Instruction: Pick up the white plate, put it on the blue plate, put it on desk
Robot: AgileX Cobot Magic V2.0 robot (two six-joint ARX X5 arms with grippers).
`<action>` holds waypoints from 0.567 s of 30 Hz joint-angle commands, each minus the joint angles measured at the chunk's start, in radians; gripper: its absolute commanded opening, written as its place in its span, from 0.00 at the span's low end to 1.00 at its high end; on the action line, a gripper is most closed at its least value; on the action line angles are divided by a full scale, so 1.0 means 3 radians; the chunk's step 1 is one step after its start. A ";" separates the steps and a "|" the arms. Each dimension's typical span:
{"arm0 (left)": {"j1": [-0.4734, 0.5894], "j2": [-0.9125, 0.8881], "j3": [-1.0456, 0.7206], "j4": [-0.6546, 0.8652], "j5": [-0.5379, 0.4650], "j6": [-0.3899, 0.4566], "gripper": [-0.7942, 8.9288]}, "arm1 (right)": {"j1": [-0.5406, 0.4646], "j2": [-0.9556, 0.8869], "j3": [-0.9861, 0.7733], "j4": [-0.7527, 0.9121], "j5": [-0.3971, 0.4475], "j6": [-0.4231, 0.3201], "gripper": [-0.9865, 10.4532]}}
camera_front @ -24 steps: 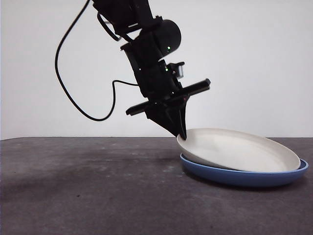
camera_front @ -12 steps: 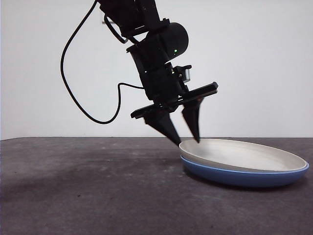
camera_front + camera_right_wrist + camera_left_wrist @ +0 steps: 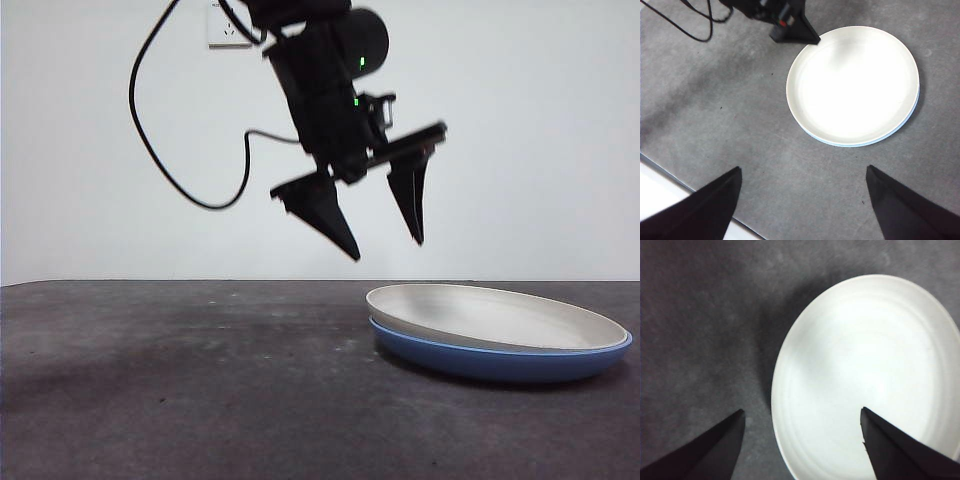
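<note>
Lifted clear, left gripper (image 3: 385,245) hangs, jaws apart, above white plate (image 3: 490,315).

Left claw hanging in the air, spread and empty

The left claw (image 3: 385,242) is tilting down from its dark arm, jaws wide apart and gripping nothing. The right claw (image 3: 802,172) is hovering high, jaws likewise parted and empty.
</note>
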 commanded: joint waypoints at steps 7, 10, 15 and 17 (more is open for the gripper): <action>0.0081 -0.0259 0.0401 -0.0308 -0.0003 0.0182 0.47 | 0.0010 0.0015 0.0061 0.0018 0.0112 0.0045 0.43; 0.0172 -0.0526 0.0401 -0.0348 -0.0003 0.0206 0.47 | 0.0010 0.0017 0.0061 0.0019 0.0112 0.0043 0.43; 0.0385 -0.0989 0.0390 -0.0469 -0.0019 0.0319 0.46 | 0.0010 0.0019 0.0061 0.0019 0.0113 0.0043 0.43; 0.0493 -0.1189 0.0385 -0.0487 -0.0064 0.0317 0.47 | 0.0010 0.0019 0.0061 0.0019 0.0113 0.0043 0.43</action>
